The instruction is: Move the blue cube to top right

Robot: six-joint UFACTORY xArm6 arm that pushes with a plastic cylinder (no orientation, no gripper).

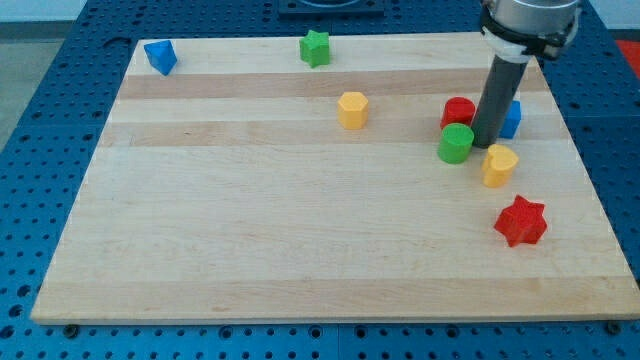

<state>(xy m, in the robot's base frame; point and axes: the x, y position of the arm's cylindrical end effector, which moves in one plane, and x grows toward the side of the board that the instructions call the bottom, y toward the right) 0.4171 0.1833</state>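
Observation:
The blue cube (511, 119) sits at the view's right, mostly hidden behind the dark rod. My tip (485, 146) rests on the board just left of and below the blue cube, between it and the green cylinder (455, 143). A red cylinder (458, 112) stands just left of the rod, above the green one. A yellow block (499, 165) lies right below the tip.
A red star (520, 222) lies lower right. A yellow hexagonal block (352, 109) sits at centre top. A green star (315, 47) is at the top edge. A blue triangular block (160, 56) is at the top left corner. The wooden board (250, 240) lies on a blue perforated table.

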